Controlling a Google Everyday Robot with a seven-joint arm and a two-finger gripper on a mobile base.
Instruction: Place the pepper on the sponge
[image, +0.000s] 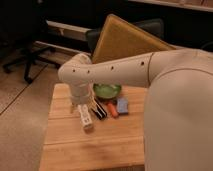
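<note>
The orange-red pepper lies on the wooden table, just below the green bowl. The light-blue sponge sits right beside it, touching its right side. My gripper hangs well above the table to the left of the pepper, with a black bar between them. The gripper holds nothing that I can see. My white arm reaches in from the right and hides the table's right part.
A round green bowl stands at the back of the table. The black rectangular bar lies left of the pepper. A tan board leans behind the table. An office chair stands on the floor at the left.
</note>
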